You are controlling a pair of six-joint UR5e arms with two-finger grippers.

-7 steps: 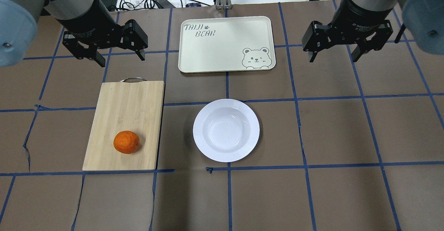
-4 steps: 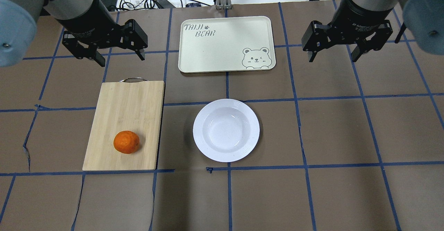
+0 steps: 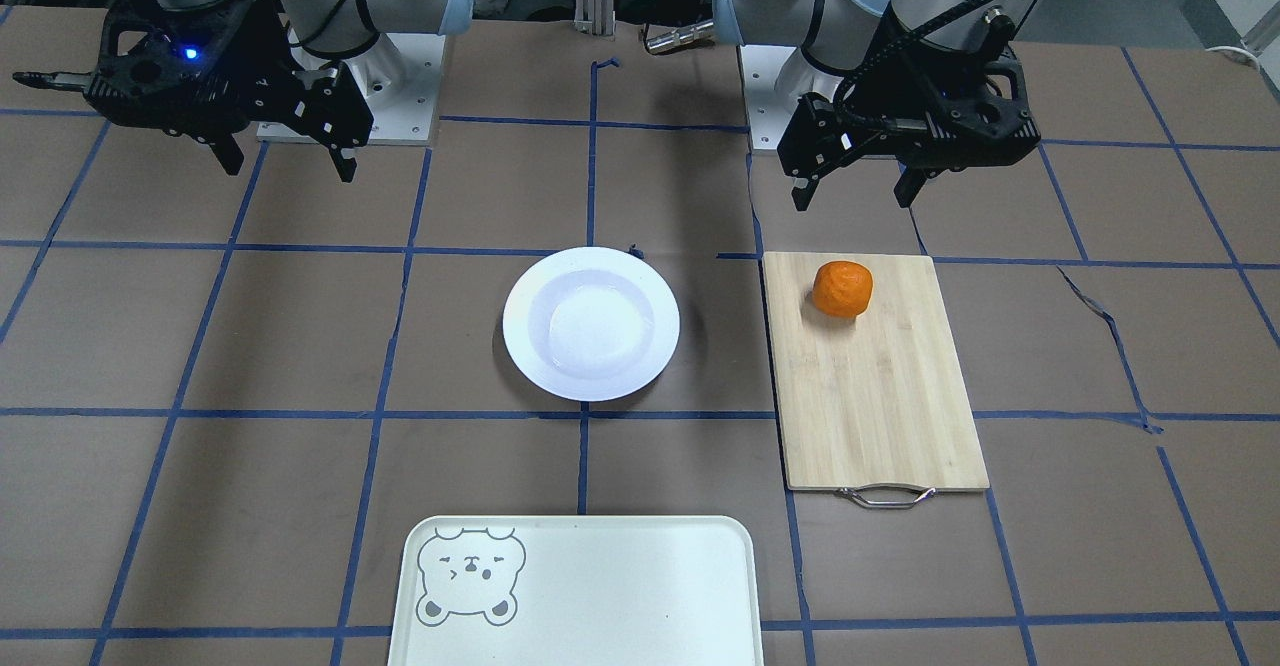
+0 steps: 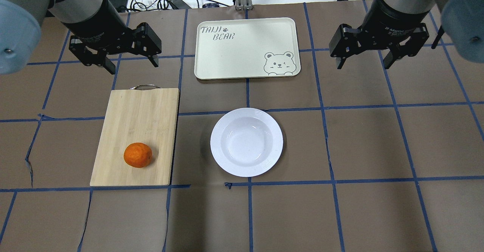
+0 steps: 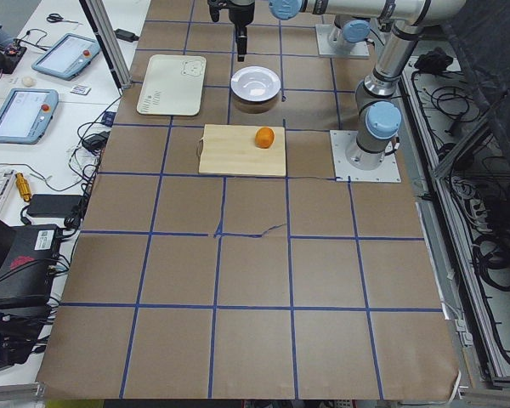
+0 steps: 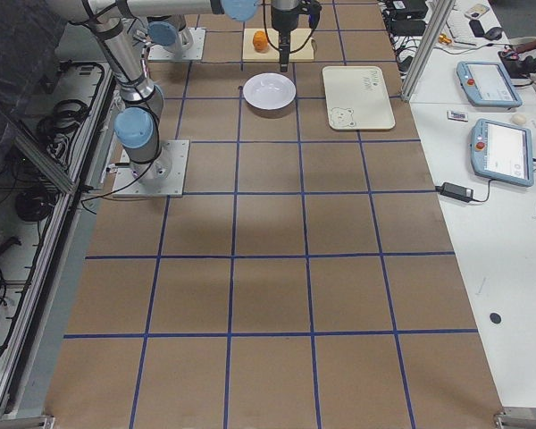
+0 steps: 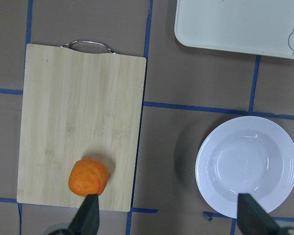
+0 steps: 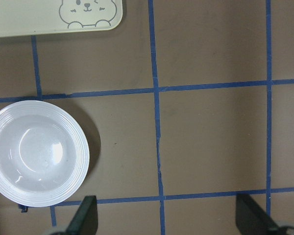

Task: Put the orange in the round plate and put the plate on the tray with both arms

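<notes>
Since 1 second ago, we are seeing almost nothing moving: both grippers are only nudging a touch, while the task's 3 objects are lying where they were. The left gripper (image 4: 133, 66) and right gripper (image 4: 363, 66) are hanging high above the table, jaws spread wide, holding nothing. The orange (image 4: 138, 155) is sitting on the bamboo cutting board (image 4: 140, 119), well apart from the empty round plate (image 4: 219, 142); the tray (image 4: 242, 51) is waiting beyond. We are judging the reach for the fruit as the step in hand. In the left wrist view the orange is lining up with 1 finger, so centring it between both fingers before descending, then closing gently, should stop it rolling.
</notes>
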